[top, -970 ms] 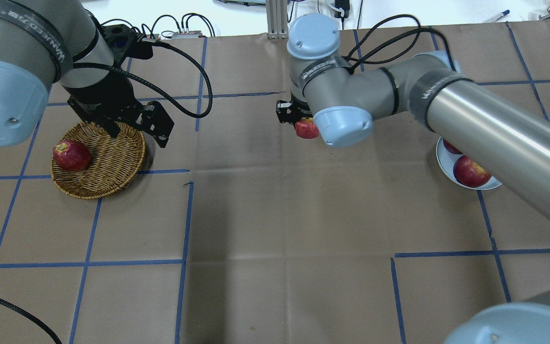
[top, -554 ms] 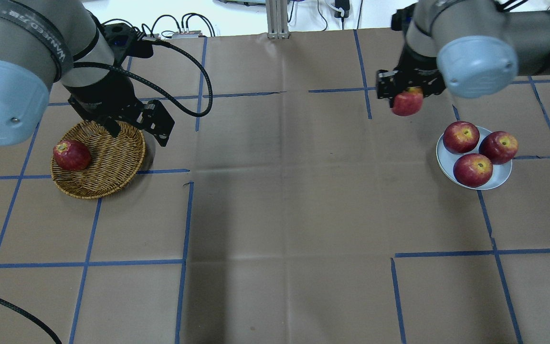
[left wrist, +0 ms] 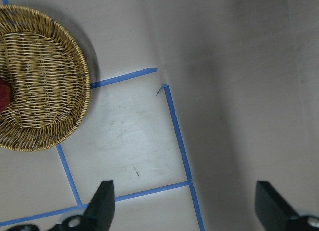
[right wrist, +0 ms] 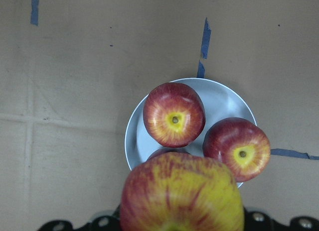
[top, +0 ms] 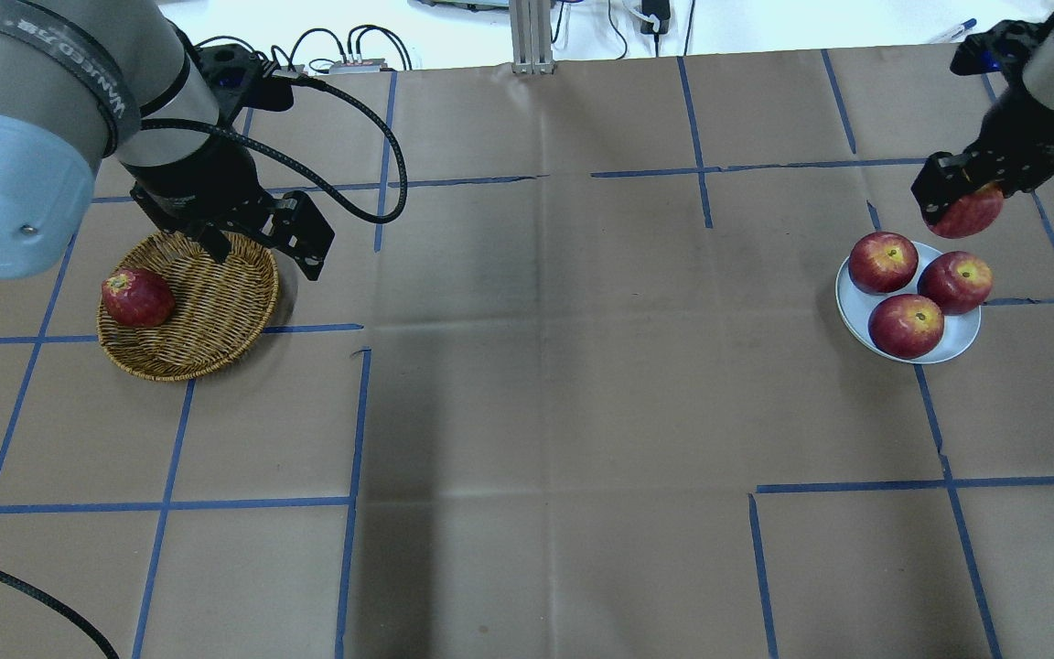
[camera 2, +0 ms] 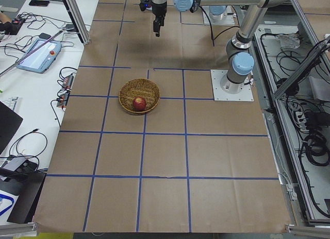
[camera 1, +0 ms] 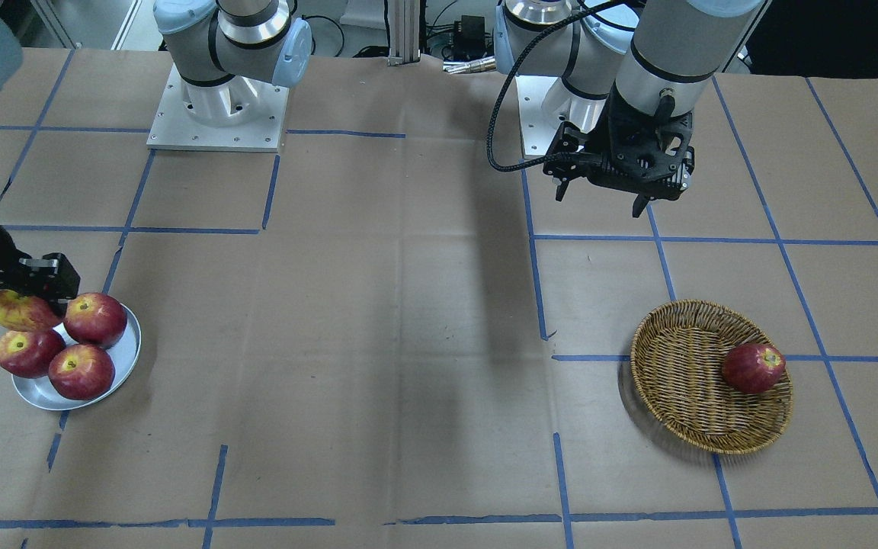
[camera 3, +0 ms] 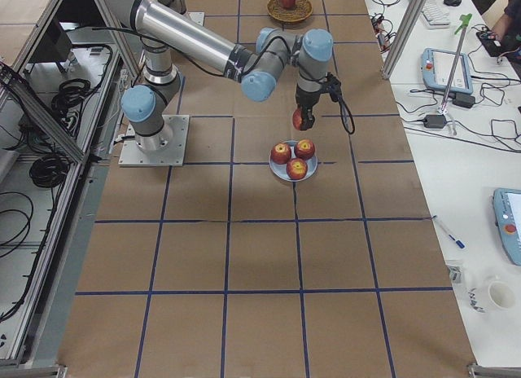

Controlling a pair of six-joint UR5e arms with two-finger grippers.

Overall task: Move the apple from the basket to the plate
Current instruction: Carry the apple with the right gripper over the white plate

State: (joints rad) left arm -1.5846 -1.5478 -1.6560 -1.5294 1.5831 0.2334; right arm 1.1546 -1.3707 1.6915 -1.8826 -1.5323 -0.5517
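Right gripper (top: 959, 194) is gripping the apple (top: 973, 216), clamped shut on its sides. The apple's red skin with broad yellow streaks is filling the lower edge of the right wrist view. The apple is hanging clear of the table (top: 527, 412), at about 1 o'clock from the plate (top: 964, 342) in the overhead view, close to the rim. I cannot tell whether it is hanging over the rim or just outside it.

The plate is carrying three dark red apples (top: 884, 261), stem hollows up and crowded close together. In the overhead view they are sitting at roughly 11, 2 and 6 o'clock on the plate.

The basket (top: 216, 320) is sitting well apart from the plate, toward the opposite end of the table. A lone red apple (top: 136, 297) is lying inside it, against the wall at 9 o'clock in the overhead view.

Left gripper (top: 263, 256) is hovering at about 2 o'clock from the basket, just outside the rim. It is spread wide and holding nothing. The left wrist view is showing only brown paper and blue tape lines (left wrist: 177, 136) between its two fingertips (left wrist: 103, 203).
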